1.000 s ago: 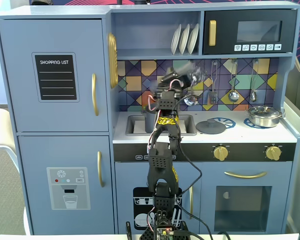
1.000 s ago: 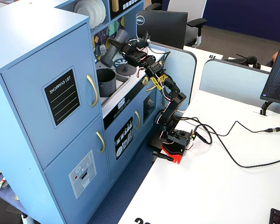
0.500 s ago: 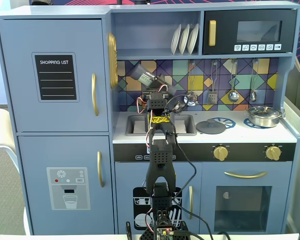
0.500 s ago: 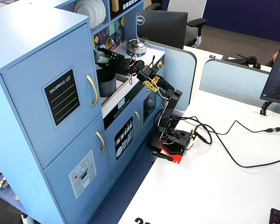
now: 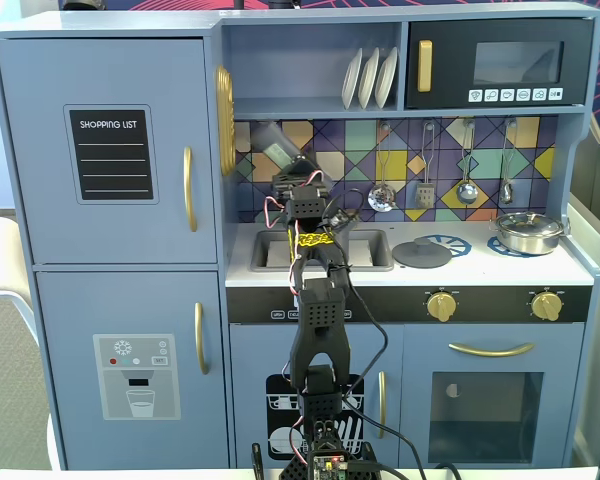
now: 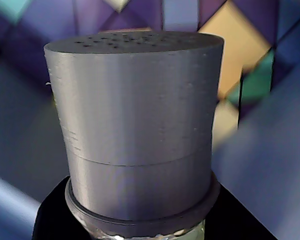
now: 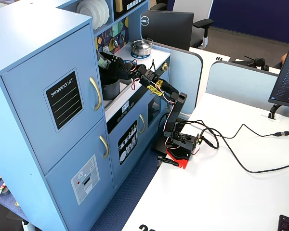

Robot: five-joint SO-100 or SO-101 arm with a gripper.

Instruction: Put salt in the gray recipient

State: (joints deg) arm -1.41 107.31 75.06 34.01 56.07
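My gripper (image 5: 286,166) is shut on the salt (image 5: 275,148), a slim shaker with a gray top and pale green body, held tilted up to the left above the sink. In the wrist view its gray perforated cap (image 6: 140,125) fills the frame, with my black fingers (image 6: 52,222) at its base. From the side, the gripper (image 7: 111,65) holds the salt (image 7: 103,61) just above the gray recipient (image 7: 111,89), a dark pot standing in the sink. In the front fixed view my arm hides the pot.
A flat gray lid (image 5: 421,253) and a shiny steel pan (image 5: 528,232) sit on the counter to the right. Utensils (image 5: 467,165) hang on the tiled back wall. The cupboard side wall (image 5: 225,120) stands close on the left, with a shelf of plates (image 5: 370,78) overhead.
The arm has swung left and reached in toward the sink, carrying the salt from the middle of the back wall to just above the pot.
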